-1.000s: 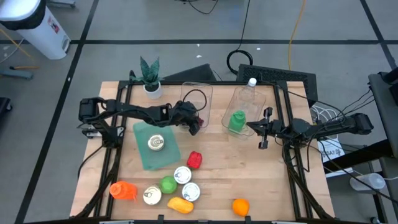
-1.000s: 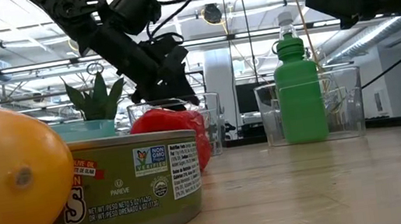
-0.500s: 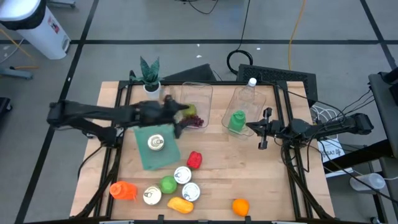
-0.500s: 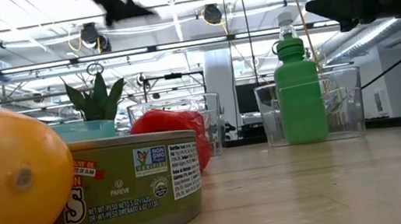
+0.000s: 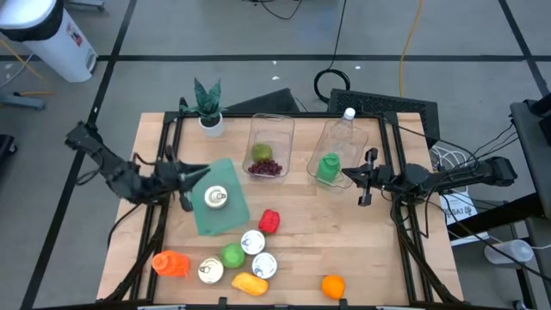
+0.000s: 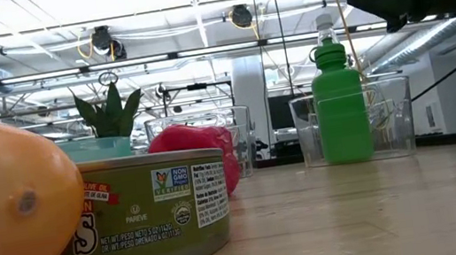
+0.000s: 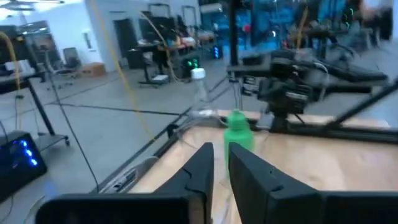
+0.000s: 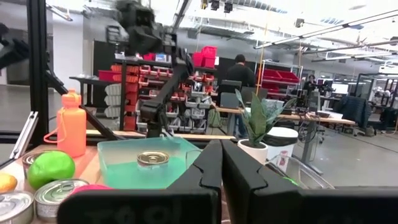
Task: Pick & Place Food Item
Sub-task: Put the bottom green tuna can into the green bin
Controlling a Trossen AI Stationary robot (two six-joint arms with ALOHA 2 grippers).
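Note:
My left gripper (image 5: 203, 170) (image 7: 219, 167) hangs shut and empty above the table's left side, beside the teal tray (image 5: 225, 217) that carries a can (image 5: 215, 198). A green fruit (image 5: 262, 153) and dark grapes (image 5: 267, 168) lie in the left clear bin (image 5: 272, 127). A red pepper (image 5: 269, 220), a lime (image 5: 232, 255), a yellow fruit (image 5: 248, 282) and an orange (image 5: 332, 286) lie on the table near its front. My right gripper (image 5: 347, 176) (image 8: 221, 163) waits shut and empty at the right, beside the second clear bin (image 5: 355, 142).
The second bin holds a green bottle (image 5: 327, 166) and a clear bottle (image 5: 344, 125). Three cans (image 5: 252, 242) (image 5: 264, 264) (image 5: 209, 270) and an orange bottle (image 5: 170, 263) stand among the food. A potted plant (image 5: 207, 108) stands at the far left. Bare wood lies between the pepper and the right arm.
My left gripper has drawn back from over the left clear bin toward the table's left edge, rising out of the low view. The green fruit and grapes in that bin, covered by the gripper before, now show.

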